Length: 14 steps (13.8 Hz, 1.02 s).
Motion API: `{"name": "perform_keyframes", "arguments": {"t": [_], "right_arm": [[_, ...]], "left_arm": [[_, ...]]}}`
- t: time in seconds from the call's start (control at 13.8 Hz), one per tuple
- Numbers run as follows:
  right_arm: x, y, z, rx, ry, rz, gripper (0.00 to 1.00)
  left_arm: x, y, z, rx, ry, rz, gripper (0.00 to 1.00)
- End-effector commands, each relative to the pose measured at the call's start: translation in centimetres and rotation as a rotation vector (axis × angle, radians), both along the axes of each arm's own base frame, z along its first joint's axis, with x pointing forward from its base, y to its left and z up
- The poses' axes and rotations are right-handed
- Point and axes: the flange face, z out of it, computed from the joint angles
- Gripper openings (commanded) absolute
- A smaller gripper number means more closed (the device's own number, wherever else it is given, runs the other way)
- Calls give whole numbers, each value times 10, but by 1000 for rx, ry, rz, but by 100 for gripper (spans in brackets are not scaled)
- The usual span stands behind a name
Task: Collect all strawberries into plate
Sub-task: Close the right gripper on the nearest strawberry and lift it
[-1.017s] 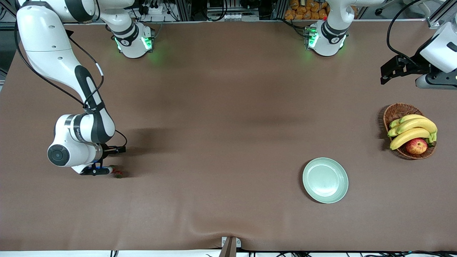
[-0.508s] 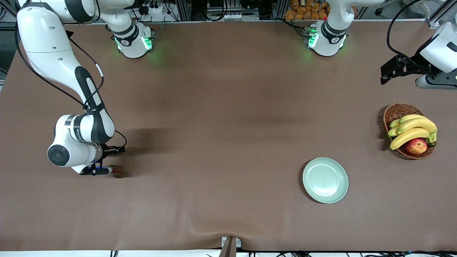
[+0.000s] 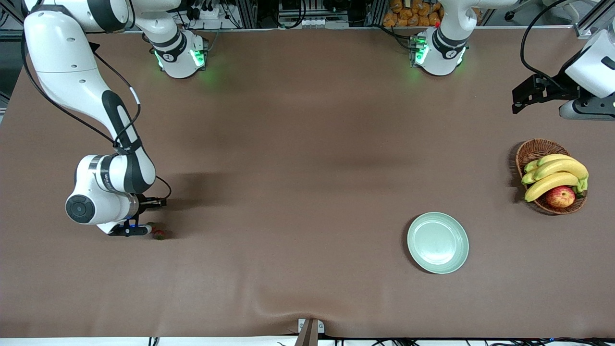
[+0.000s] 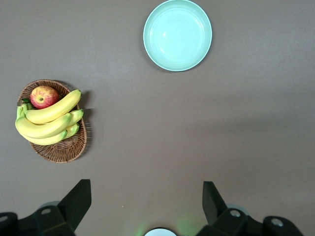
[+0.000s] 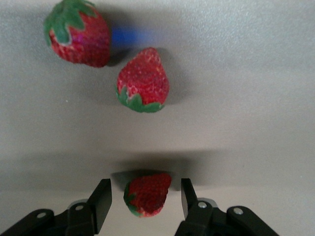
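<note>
My right gripper (image 5: 146, 196) is low over the table at the right arm's end. Its fingers (image 5: 102, 201) straddle one red strawberry (image 5: 146, 194) with a small gap on each side, so it is open. Two more strawberries (image 5: 142, 81) (image 5: 80, 33) lie on the brown cloth just past it. The front view shows the right gripper (image 3: 144, 229) beside a red speck of strawberry (image 3: 158, 234). The mint-green plate (image 3: 437, 242) sits empty toward the left arm's end, also seen as the plate (image 4: 177, 34) in the left wrist view. My left gripper (image 4: 146, 201) waits open, high above the table.
A wicker basket (image 3: 533, 149) with bananas (image 3: 552, 178) and an apple (image 3: 560, 196) stands farther from the front camera than the plate, at the left arm's end. The left hand (image 3: 528, 93) hangs above the table there. A cloth ridge bulges near the front edge.
The right gripper's fingers have drawn in around the strawberry between them, and the hand has shifted slightly. The left arm has not moved.
</note>
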Motion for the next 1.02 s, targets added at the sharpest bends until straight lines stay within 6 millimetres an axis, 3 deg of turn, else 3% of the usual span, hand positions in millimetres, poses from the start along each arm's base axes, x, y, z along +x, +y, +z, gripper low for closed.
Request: {"name": "perform_keyframes", "arguments": {"t": [0.0,0.22,0.58,0.8,0.94], "right_arm": [[0,-4,-2,2,-11,9,59],[0,-4,-3,2,-9,9,53],[5,-3,6,4,-28,8,20],[22,2,31,4,-83,16,16],[43,20,62,5,-156,38,16]], "left_arm": [[-3,3,6,-12,-14,-12,100],[-3,2,7,-12,-17,-13,100],[-2,2,7,-12,-15,-13,100],[-2,2,7,-12,-15,-13,100],[-2,2,7,-12,-15,-13,100]]}}
